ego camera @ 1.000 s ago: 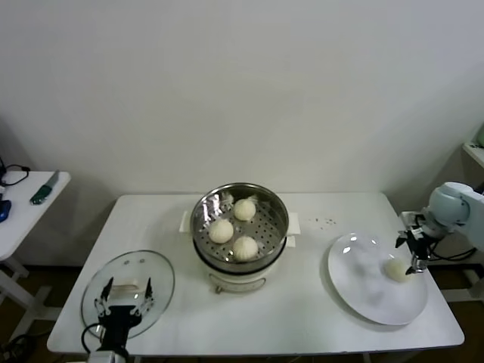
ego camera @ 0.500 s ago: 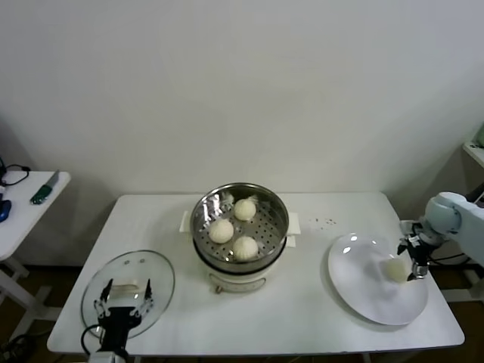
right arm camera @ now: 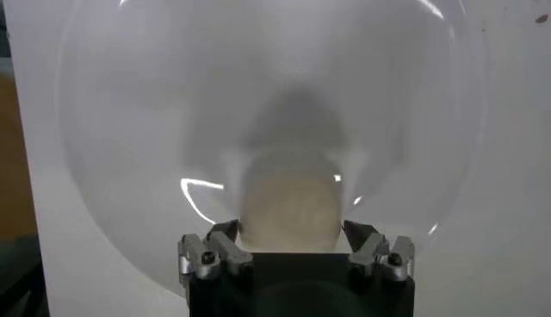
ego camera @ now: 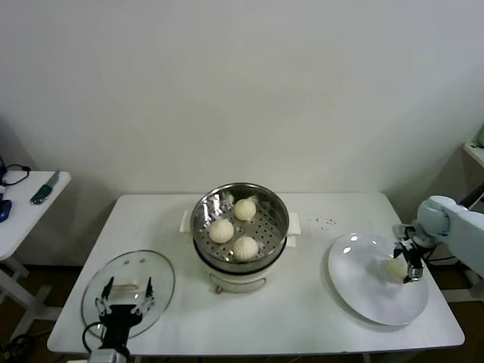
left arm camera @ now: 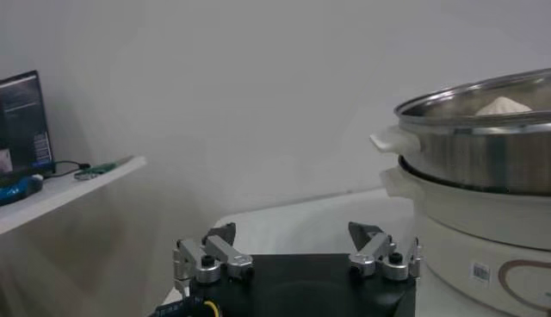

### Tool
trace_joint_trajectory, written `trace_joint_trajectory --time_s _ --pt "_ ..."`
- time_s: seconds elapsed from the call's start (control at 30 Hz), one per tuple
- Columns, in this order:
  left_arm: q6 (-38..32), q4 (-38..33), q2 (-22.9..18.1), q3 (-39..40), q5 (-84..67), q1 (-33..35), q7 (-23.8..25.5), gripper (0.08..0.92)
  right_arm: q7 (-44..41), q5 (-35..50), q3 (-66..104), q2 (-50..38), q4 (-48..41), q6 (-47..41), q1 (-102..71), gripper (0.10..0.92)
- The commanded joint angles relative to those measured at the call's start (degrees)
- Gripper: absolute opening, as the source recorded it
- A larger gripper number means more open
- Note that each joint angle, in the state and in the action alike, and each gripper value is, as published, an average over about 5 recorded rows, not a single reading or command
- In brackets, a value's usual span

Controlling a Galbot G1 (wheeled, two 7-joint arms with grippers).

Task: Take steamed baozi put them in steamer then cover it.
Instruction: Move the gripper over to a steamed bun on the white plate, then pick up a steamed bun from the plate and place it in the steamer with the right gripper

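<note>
Three steamed baozi (ego camera: 244, 209) lie in the steel steamer (ego camera: 281, 219) at the table's middle. A fourth baozi (ego camera: 395, 267) rests on the white plate (ego camera: 363, 291) at the right. My right gripper (ego camera: 406, 265) is down at this baozi. In the right wrist view the baozi (right arm camera: 288, 202) sits between the open right gripper (right arm camera: 290, 229), with one fingertip (right arm camera: 225, 231) close to each side. My left gripper (ego camera: 125, 293) hangs open and empty over the glass lid (ego camera: 162, 274) at the front left. In the left wrist view the left gripper (left arm camera: 293, 231) faces the back wall, with the steamer (left arm camera: 482, 146) off to the right.
The steamer stands on a white pot base (ego camera: 238, 276). A small side table (ego camera: 30, 200) with tools stands off the left edge. A wall runs behind the table. A few dark specks (ego camera: 327, 221) lie behind the plate.
My right gripper has dropped slightly and shifted inward onto the baozi on the plate, and its jaws are still wide open around it. The left arm has stayed still.
</note>
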Motion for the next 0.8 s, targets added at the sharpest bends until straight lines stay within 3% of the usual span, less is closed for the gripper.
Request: trace_joint_trajectory --time_s 0.03,0.17,0.37,0.8 --pt "0.0 0.0 0.1 0.1 0.1 0.1 0.0 0.823 -0.3 0.0 0.9 0.9 -1.1 0.5 -0.6 0.752" --pt "-0.1 -0.1 0.1 0.1 0.1 0.3 0.0 0.823 -0.3 1.5 -0.1 0.4 -0.6 0.1 0.7 0.688" --pt "-0.1 -0.3 0.1 0.3 0.0 0.5 0.1 0.823 0.0 9.1 -6.9 -0.2 1.2 -1.7 9.8 0.664" --pt "-0.2 -2.6 0.2 3.5 -1.1 0.3 2.8 0.823 1.6 39.4 -39.3 13.8 5.1 -7.4 47.4 0.67"
